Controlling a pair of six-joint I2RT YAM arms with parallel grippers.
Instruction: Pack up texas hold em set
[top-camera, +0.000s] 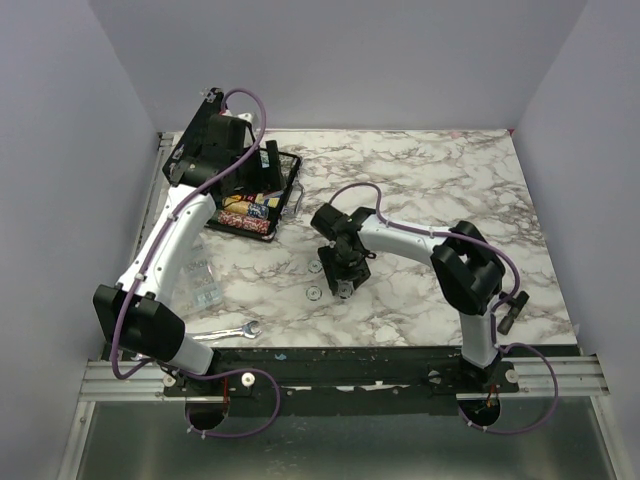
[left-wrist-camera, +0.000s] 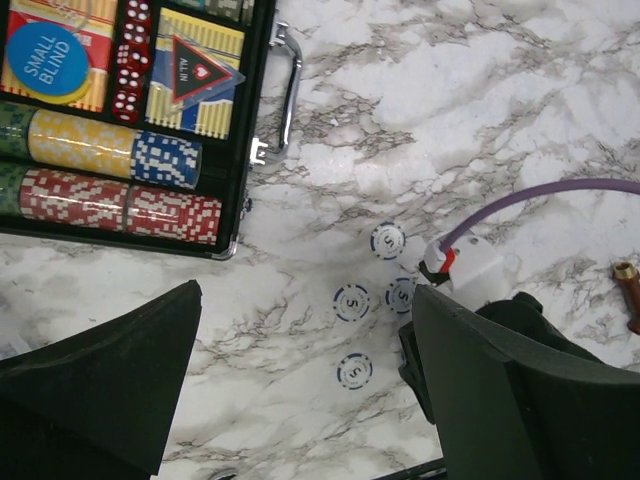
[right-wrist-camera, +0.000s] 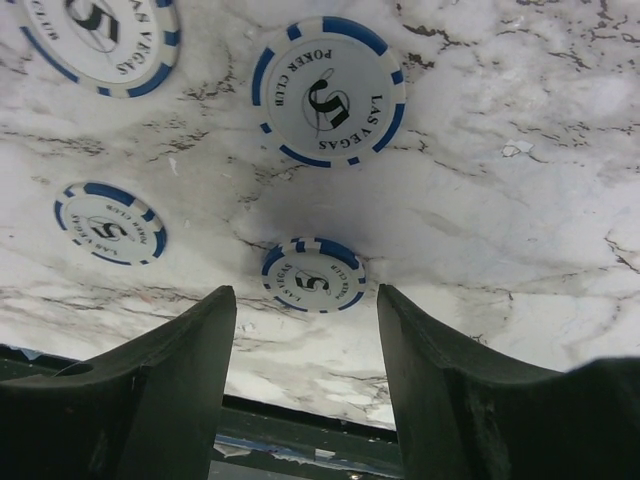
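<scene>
**Loose chips out of the case; right tool set over one**

Step in hand, as I read it: gathering the strays. Four loose chips (left-wrist-camera: 351, 301) lie flat on the counter (top-camera: 450, 200). They are near the case (left-wrist-camera: 255, 90), on its handle (left-wrist-camera: 293, 80) side, and none touches another. The case is open.

Left tool (left-wrist-camera: 300, 400) hangs over the open case. Its fingers are spread wide and empty.

Right tool (right-wrist-camera: 305, 390) is low over one target chip (right-wrist-camera: 313, 275), which lies just ahead of the fingertips, in line with the gap. The fingers are parted and grip nothing.

Materials:
- **Chips:** thin round discs, whitish faces, blue edge blocks, a printed 5.
- **Counter:** flat, marble-patterned, looks hard and smooth.
- **Case:** black and rectangular, with a bright metal bar handle.
- **Inside the case:** chip rows (left-wrist-camera: 110, 150) lie on their sides as red, yellow, blue and green cylinders. Farther from the chips, a dark triangle (left-wrist-camera: 200, 72) rests on a yellow card box.

Next move, my judgement: lower until the fingers straddle the disc, then close across its rim. A thin disc lying flat offers little edge, so it may skate away. Once lifted, it goes to the case.
</scene>
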